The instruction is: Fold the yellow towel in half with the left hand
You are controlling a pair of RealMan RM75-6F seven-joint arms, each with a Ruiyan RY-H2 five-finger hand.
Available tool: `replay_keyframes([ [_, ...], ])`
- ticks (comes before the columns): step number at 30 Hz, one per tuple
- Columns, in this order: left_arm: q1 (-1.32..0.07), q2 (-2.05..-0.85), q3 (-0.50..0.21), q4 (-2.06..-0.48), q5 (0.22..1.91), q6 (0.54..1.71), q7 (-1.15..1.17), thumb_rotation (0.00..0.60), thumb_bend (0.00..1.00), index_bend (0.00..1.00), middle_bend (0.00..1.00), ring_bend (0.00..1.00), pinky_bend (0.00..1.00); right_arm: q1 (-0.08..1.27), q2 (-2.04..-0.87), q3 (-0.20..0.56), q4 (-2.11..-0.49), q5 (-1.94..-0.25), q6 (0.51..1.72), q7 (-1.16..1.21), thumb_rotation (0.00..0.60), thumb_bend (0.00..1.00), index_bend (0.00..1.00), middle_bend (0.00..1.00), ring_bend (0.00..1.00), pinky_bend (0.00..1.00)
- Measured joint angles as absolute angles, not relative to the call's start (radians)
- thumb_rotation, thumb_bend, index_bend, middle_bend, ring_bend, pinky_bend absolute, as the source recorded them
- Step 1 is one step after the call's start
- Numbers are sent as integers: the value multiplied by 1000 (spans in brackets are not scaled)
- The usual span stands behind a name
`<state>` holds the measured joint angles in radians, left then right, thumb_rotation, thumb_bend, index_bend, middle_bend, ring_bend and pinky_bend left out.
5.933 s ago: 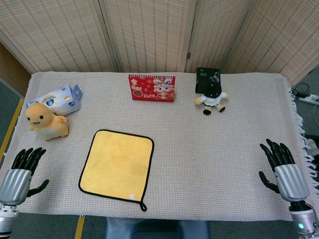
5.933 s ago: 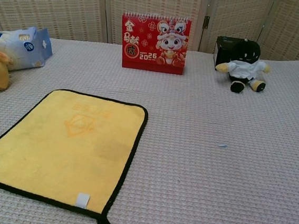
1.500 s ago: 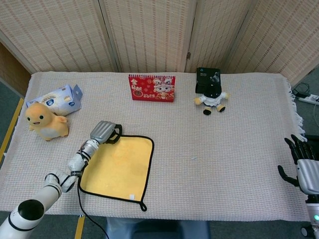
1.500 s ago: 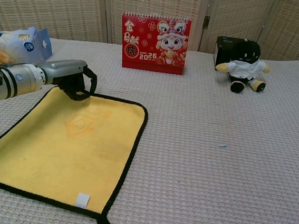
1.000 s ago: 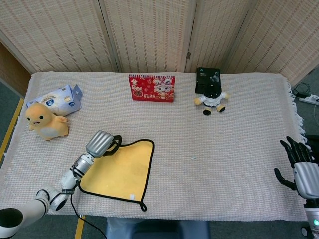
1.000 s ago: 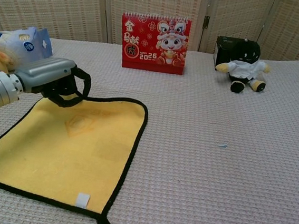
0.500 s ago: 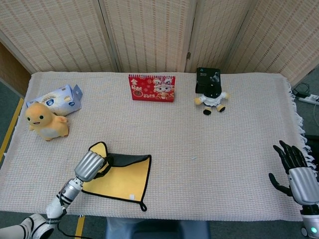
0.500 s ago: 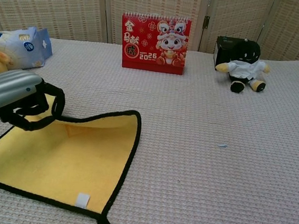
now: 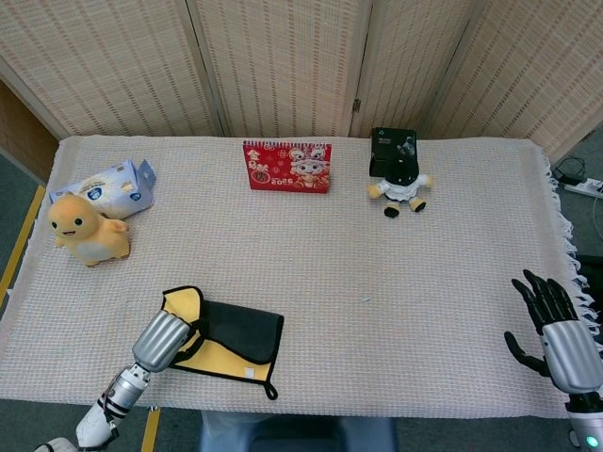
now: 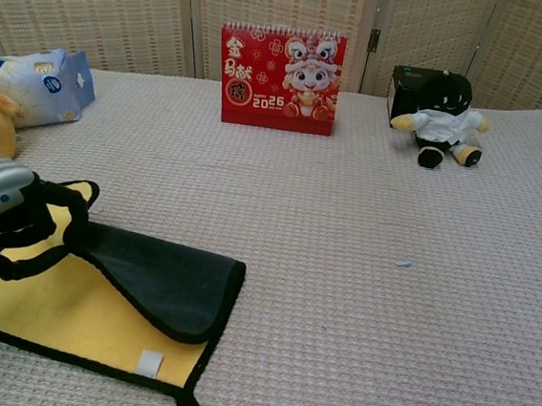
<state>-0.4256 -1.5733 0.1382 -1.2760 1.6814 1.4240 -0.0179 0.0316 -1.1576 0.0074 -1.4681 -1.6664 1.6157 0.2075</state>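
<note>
The yellow towel (image 9: 222, 360) (image 10: 68, 313) lies near the table's front left, its far half turned over toward me so the black underside (image 9: 242, 327) (image 10: 168, 275) faces up. My left hand (image 9: 163, 337) (image 10: 6, 216) grips the towel's far left corner and holds it low over the near half. A strip of yellow with a white tag (image 10: 148, 363) still shows along the front edge. My right hand (image 9: 556, 341) hangs open over the table's right front corner, away from the towel.
A red calendar (image 9: 287, 166) stands at the back centre, with a black-and-white plush (image 9: 400, 185) and a black box (image 9: 392, 148) to its right. A yellow duck toy (image 9: 85, 229) and a blue-white tissue pack (image 9: 111, 186) sit at the left.
My left hand has pulled the towel's far left corner further toward the front edge, so more of the black underside now covers the yellow. The right hand barely shifted.
</note>
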Motion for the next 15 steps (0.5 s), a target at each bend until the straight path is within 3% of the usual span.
replay_keyframes([
  [15,-351,-1530,165,-1369,1704,1433,47,600,509,635,1000,1000,1000,33,-1161,-2,-1469,-1691,1626,196,600,442,0,0,0,0],
])
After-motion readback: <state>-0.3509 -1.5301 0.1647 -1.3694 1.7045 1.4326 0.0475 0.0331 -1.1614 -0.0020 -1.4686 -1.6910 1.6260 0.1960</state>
